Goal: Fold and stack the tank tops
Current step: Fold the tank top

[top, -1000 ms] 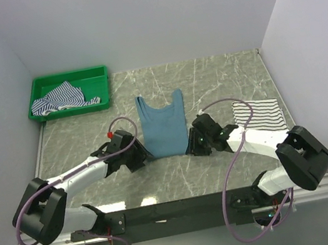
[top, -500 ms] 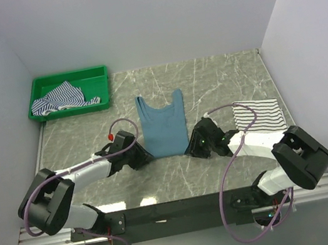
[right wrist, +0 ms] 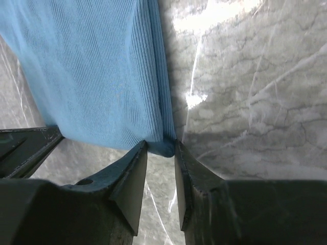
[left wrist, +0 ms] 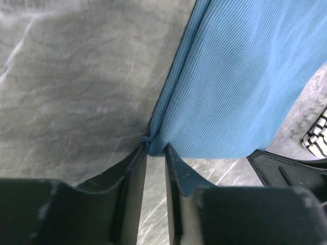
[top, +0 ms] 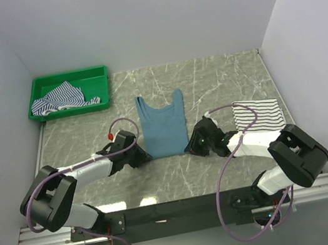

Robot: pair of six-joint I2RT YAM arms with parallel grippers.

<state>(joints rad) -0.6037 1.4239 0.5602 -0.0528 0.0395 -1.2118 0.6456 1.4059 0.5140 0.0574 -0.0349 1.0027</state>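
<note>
Both arms are down low at the near hem of the teal top [top: 163, 126], which lies flat mid-table, neck away from the arms. The left gripper [left wrist: 156, 149] has the near-left corner between its tips and the right gripper [right wrist: 161, 144] has the near-right corner. The jaws stand narrow, but I can't tell whether either pinch has bitten.

I'd say this is the lengthwise fold. Catch every layer at that doubled edge, lift both corners level, hold the hem taut and carry it towards the straps so the crease lands square.

The table [top: 220, 81] is grey marble-look and smooth, so the cloth may slide. The black-striped white top [top: 259, 115] lies folded to the right, and the blue-striped top [top: 61, 97] is crumpled in the green tray [top: 67, 76] at the far left. Plain pale walls close in three sides.
</note>
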